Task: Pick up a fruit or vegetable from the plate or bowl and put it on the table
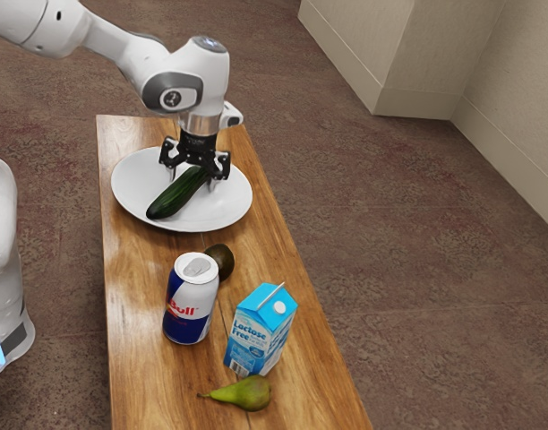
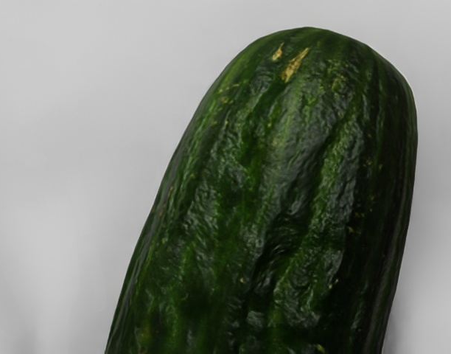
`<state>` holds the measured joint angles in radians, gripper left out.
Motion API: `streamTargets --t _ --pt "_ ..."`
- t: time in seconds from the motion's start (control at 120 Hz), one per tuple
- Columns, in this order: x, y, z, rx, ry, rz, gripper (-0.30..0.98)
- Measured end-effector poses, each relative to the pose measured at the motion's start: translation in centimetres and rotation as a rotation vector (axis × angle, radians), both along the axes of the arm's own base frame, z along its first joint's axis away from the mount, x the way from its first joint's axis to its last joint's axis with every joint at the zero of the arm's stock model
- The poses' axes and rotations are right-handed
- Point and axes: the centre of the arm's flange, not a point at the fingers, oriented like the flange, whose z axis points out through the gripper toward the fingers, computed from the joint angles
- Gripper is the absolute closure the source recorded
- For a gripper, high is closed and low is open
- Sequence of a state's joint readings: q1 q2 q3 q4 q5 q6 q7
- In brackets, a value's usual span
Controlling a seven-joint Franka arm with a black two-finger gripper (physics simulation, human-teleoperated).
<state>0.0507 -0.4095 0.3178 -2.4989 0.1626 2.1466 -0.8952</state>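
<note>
Gripper [image 1: 192,182], black: its fingers stand released, spread to either side of the cucumber [image 1: 174,197]. Cucumber, dark green, one: lies on the plate [image 1: 124,195], its near end by the rim. Plate, white, round: sits on the table [image 1: 135,278], wooden. Beyond it on the table: avocado [image 1: 224,261], partly hidden by the can [image 1: 190,300], upright; carton [image 1: 261,330], blue and white, upright; pear [image 1: 243,394], green, lying just beside the carton.

Soft light leaves a pale sheen on the wooden surface [image 1: 135,296] near the plate [image 1: 234,210]. Up close, small glints dot the dark cucumber [image 2: 284,184].
</note>
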Motion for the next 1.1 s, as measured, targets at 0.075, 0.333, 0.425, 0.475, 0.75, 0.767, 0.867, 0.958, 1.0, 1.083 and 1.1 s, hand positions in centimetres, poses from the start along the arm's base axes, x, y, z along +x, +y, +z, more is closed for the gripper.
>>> streamTargets --t 0.075,0.333,0.425,0.475,0.75,0.767,0.867,0.958,1.0,1.083,1.1 --pt "0.2 0.0 -0.3 -0.009 -0.001 -0.005 0.00" --pt "0.3 0.6 -0.8 -0.030 -0.014 0.002 0.31" --pt "0.1 0.8 -0.8 -0.032 -0.018 0.006 0.29" --pt "0.1 0.8 -0.7 -0.033 -0.021 0.007 0.31" --pt "-1.1 2.2 1.4 -0.046 -0.084 0.036 0.53" --pt "-1.2 2.3 1.6 -0.047 -0.092 0.038 0.53" --pt "-1.9 2.6 3.8 -0.051 -0.150 0.046 0.53" --pt "-2.1 2.9 6.8 -0.044 -0.220 0.045 0.53" --pt "-2.0 3.1 8.1 -0.038 -0.249 0.040 0.53" --pt "-2.0 3.9 12.8 -0.033 -0.350 0.022 0.53" --pt "-1.7 3.8 13.9 -0.033 -0.372 0.012 0.53"
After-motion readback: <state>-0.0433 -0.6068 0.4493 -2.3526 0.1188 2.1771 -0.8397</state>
